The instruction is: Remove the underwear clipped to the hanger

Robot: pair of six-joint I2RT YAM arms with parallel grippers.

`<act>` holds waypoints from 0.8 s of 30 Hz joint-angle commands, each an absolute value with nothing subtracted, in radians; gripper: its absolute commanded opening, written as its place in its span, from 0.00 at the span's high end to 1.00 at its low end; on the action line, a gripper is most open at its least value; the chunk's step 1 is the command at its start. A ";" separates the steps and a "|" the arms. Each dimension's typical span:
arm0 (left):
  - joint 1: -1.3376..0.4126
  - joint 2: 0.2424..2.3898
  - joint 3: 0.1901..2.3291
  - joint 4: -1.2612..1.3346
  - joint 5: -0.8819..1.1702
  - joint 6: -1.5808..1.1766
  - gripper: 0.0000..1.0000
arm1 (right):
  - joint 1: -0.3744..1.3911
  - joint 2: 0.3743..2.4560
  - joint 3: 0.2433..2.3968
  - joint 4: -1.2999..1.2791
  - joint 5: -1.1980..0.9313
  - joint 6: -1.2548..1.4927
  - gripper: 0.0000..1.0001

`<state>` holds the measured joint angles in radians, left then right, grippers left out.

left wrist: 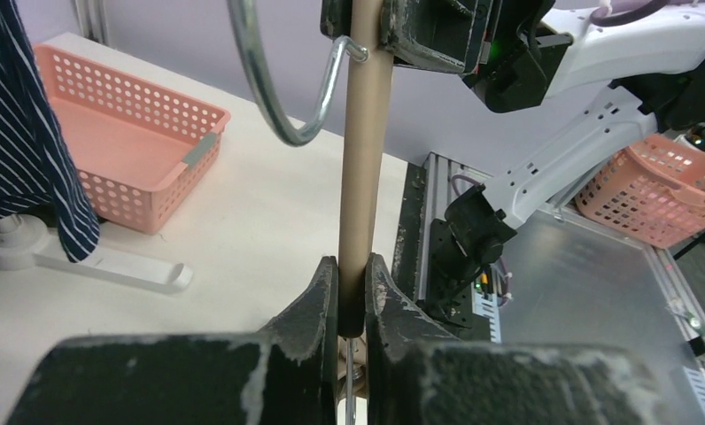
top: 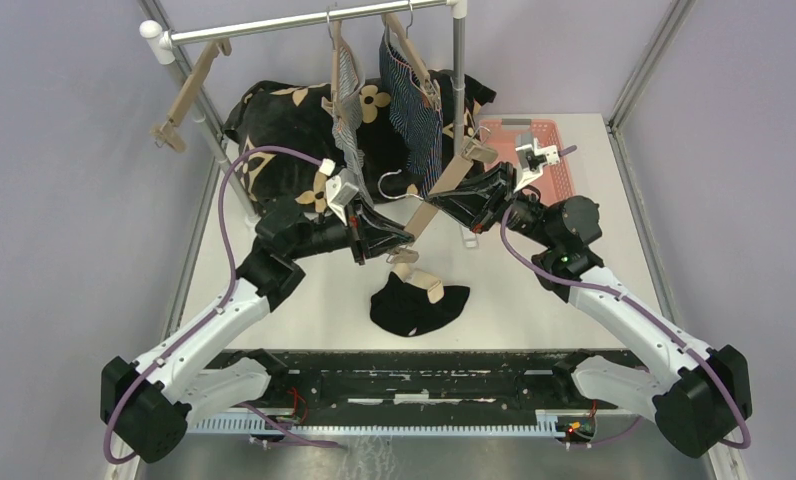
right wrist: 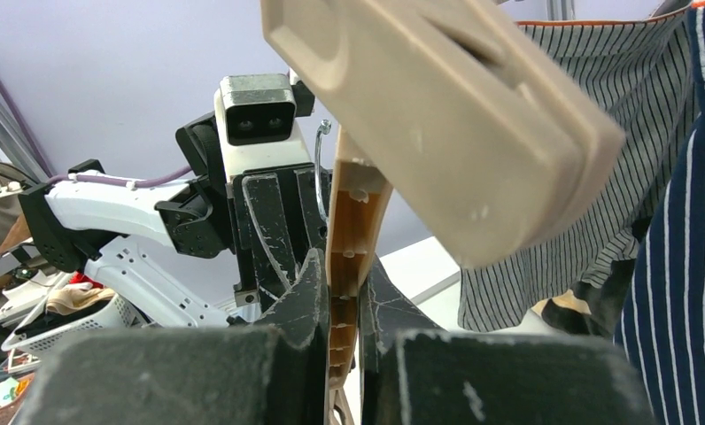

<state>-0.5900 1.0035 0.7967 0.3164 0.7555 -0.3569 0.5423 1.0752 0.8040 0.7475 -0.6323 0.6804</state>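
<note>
White tabletop from above: black brief [top: 419, 308] lay near, below the tan hanger [top: 452, 178] spanning left gripper [top: 389, 237] and right gripper [top: 462, 203]; grey-striped brief [top: 347, 100] and navy brief [top: 414, 95] hung clipped far back. Left wrist: fingers [left wrist: 318, 301] pinched its bar. Right wrist: fingers [right wrist: 306, 292] clamped it too. Probably next: right gripper lets go, left gripper keeps this hanger.

Held hanger [top: 446, 185] bars the centre gap; rack post [top: 459, 80], grey-striped briefs [top: 347, 110], navy briefs [top: 414, 110] and pink basket [top: 519, 124] crowd the rear; table [top: 304, 300] bare and passable front-left and front-right.
</note>
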 commanded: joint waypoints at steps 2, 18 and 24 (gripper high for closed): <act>-0.594 0.986 0.792 0.429 0.781 -0.411 0.97 | 0.559 1.088 0.853 0.824 -0.646 0.700 0.99; -0.594 0.736 1.066 -0.256 0.378 -0.274 0.97 | 0.563 0.934 0.815 0.467 -0.494 0.448 0.57; -0.594 0.681 1.280 -0.577 0.170 -0.245 0.97 | 0.562 0.932 0.802 0.426 -0.462 0.421 0.54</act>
